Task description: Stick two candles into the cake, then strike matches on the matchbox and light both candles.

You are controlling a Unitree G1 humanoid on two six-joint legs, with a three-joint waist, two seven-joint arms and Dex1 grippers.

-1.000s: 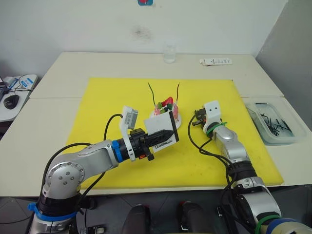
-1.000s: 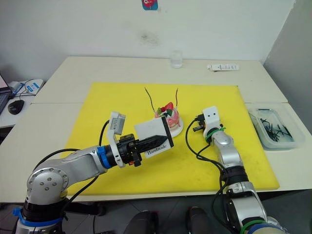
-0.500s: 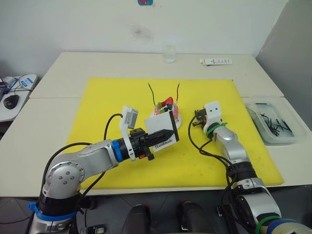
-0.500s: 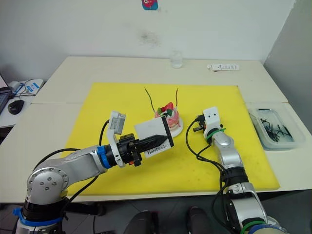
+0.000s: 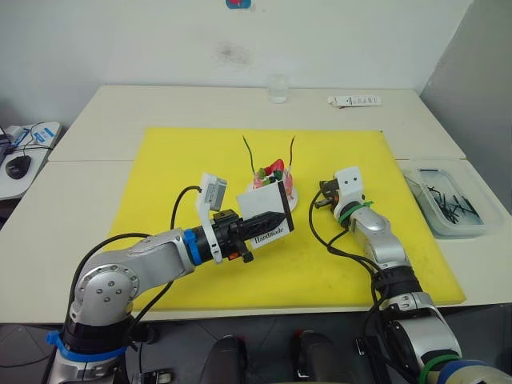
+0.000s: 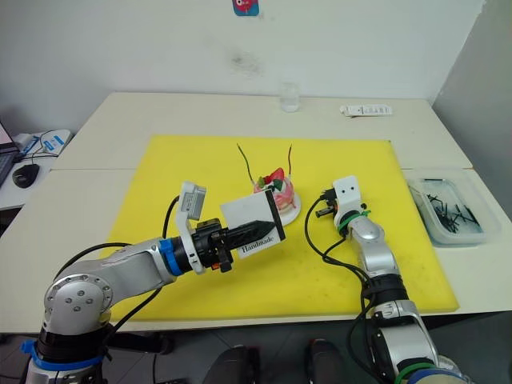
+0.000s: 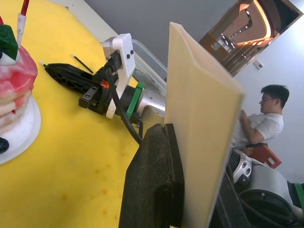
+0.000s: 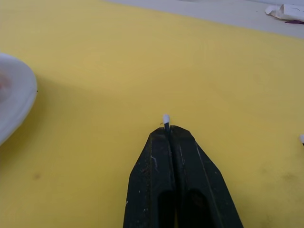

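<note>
White wall behind; pale desk (image 5: 96, 128) carrying a square yellow mat (image 5: 200, 160).

Item 1: small round pink-and-white layered cake (image 5: 276, 178) on a white plate, at mat centre. Dark red candle (image 5: 291, 149) and green candle (image 5: 250, 152), both thin and wavy, stand upright in its top, unlit; the sticking step is judged done.

Item 2: flat white matchbox (image 5: 264, 214) printed "Handmade", held off the mat at 7 o'clock from the cake, pinched by the left pincer (image 5: 268, 222). Black striking strip faces the right arm, presumably offered as a fixed surface to strike against.

Item 3: short dark match (image 8: 166, 119) with a pale head, only its tip protruding from the right pincer (image 8: 170, 133), whose fingers are pressed together on it. Pincer sits low over the mat at 3 o'clock from the cake, aimed toward the back of the mat and apart from the matchbox; striking is judged next.

Item 4: clear plastic tray (image 5: 480, 220) of spare matches (image 5: 452, 204), desk at 3 o'clock, beyond the mat.

Item 5: clear glass (image 5: 278, 88), 12 o'clock, unused.
</note>
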